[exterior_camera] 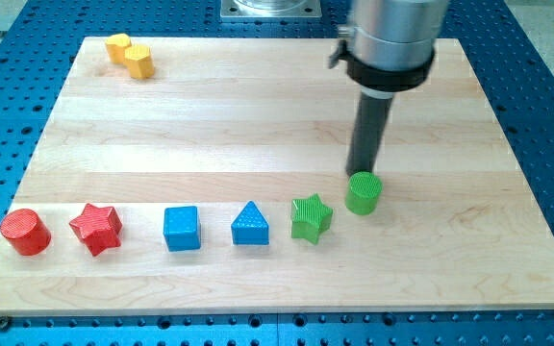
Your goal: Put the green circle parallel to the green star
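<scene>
you've got the wooden board [258, 125] on a blue perforated table [546, 115]. the rod [370, 135] has no jaws to open or close; my tip [362, 174] touches the green circle [364, 192] from the view's top. green star [311, 216] sits just lower left of it. the row continues left: blue triangle [250, 225], blue cube [182, 229], red star [96, 228], red cylinder [24, 232]. two yellow blocks [129, 55] top left.

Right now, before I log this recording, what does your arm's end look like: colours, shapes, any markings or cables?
It ends in a wide silver-grey metal cylinder with a black collar beneath it and a small dark fitting on the collar's view-left side. From the collar a straight, dark, narrower rod runs down to my tip. I see no markings or loose cables in this view.
</scene>
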### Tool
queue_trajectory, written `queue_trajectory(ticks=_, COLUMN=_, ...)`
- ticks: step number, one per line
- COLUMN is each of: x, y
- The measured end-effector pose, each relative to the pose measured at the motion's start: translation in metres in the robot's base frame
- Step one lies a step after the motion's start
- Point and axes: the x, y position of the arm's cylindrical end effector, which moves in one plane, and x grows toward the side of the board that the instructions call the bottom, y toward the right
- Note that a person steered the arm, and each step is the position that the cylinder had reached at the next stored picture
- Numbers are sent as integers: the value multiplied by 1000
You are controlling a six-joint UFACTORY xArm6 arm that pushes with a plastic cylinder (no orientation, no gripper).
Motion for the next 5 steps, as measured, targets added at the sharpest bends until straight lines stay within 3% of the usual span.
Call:
queue_trajectory(ticks=2, x=49, y=-9)
queue_trajectory(ticks=3, x=35, y=20)
queue_trajectory(ticks=4, x=111, y=43)
queue_trajectory(ticks=5, x=153, y=-54)
